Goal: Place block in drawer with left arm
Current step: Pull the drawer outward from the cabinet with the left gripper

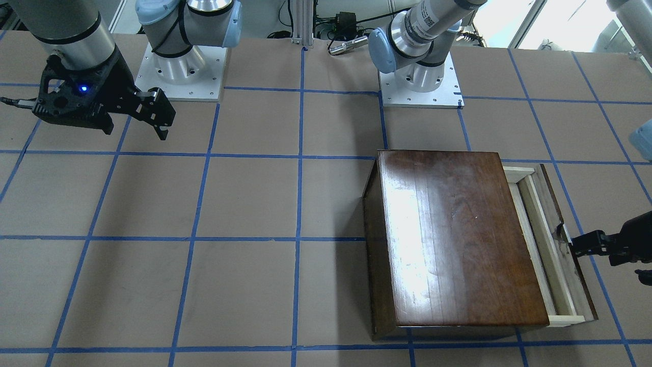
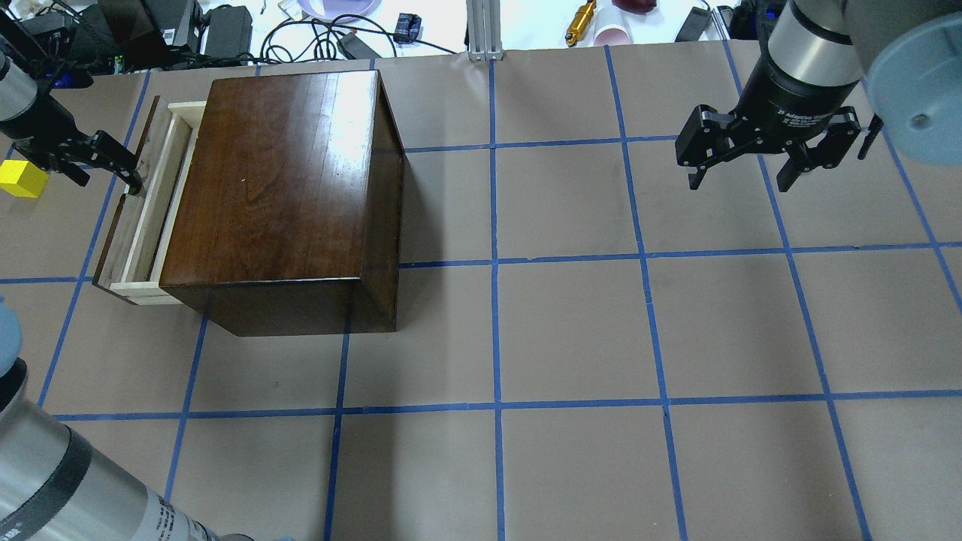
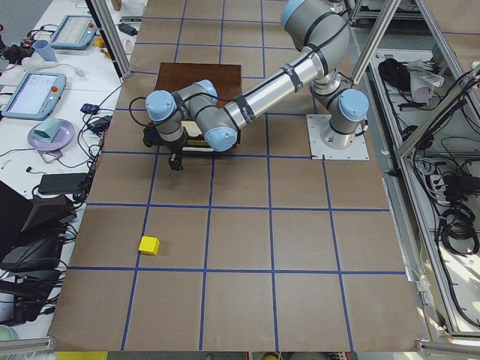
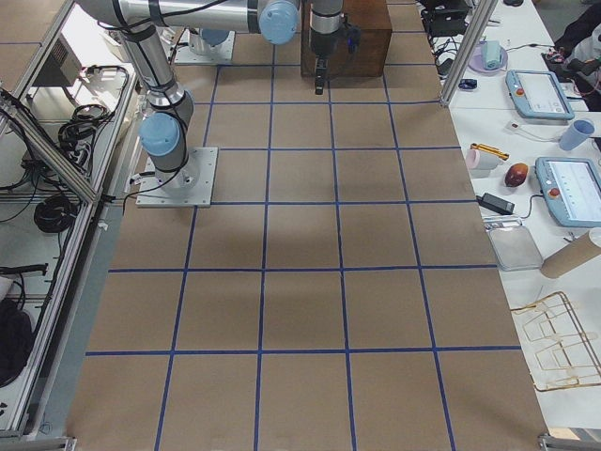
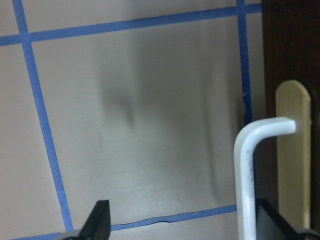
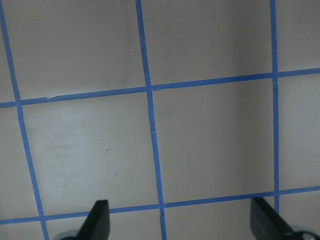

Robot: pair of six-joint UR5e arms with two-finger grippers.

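Note:
The yellow block (image 2: 21,179) lies on the table to the left of the cabinet, and it also shows in the exterior left view (image 3: 149,244). The drawer (image 2: 146,210) of the dark-brown cabinet (image 2: 278,180) is pulled partly out, showing its pale wood tray (image 1: 540,239). My left gripper (image 2: 113,169) is at the drawer front. It is open, with the metal handle (image 5: 247,170) between its fingers, close to the right one. The block is to the left of it and apart from it. My right gripper (image 2: 740,179) is open and empty above the table's right side.
The table is brown paper with a blue tape grid. Both arm bases (image 1: 181,66) (image 1: 417,76) stand at the robot's edge. Cables, cups and tools (image 2: 316,22) lie beyond the far edge. The right wrist view shows only bare table (image 6: 160,125).

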